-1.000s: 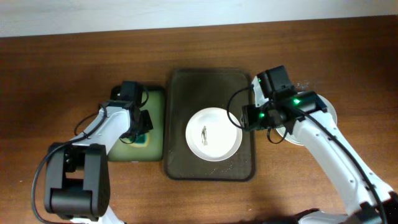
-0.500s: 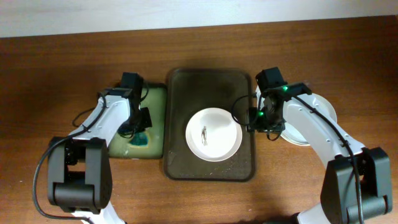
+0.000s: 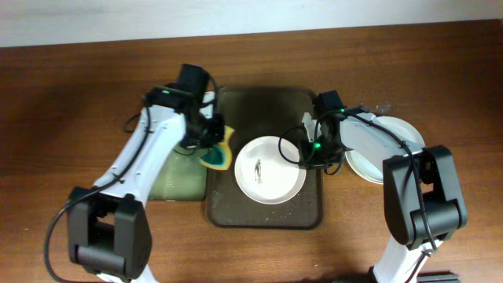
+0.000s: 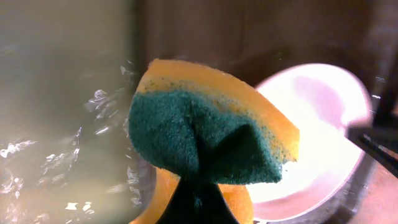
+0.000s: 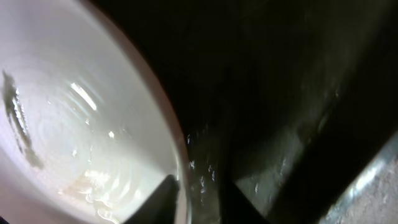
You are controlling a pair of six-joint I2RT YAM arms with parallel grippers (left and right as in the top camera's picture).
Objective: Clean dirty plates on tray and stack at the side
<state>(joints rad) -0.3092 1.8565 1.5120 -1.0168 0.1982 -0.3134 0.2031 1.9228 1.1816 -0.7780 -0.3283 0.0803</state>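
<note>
Wiping step: my left pincer (image 3: 211,146), clenched on the sponge (image 3: 220,154), hangs at the tray's (image 3: 267,101) left rim; right pincer (image 3: 308,154), jaws apart, straddles the smudged plate's (image 3: 280,182) right edge mid-tray; next, steady plate, sweep sponge rightward.

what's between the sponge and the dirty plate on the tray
Only a narrow bare strip of the tray, clearest overhead; the sponge hangs over its left rim, the plate just right.
</note>
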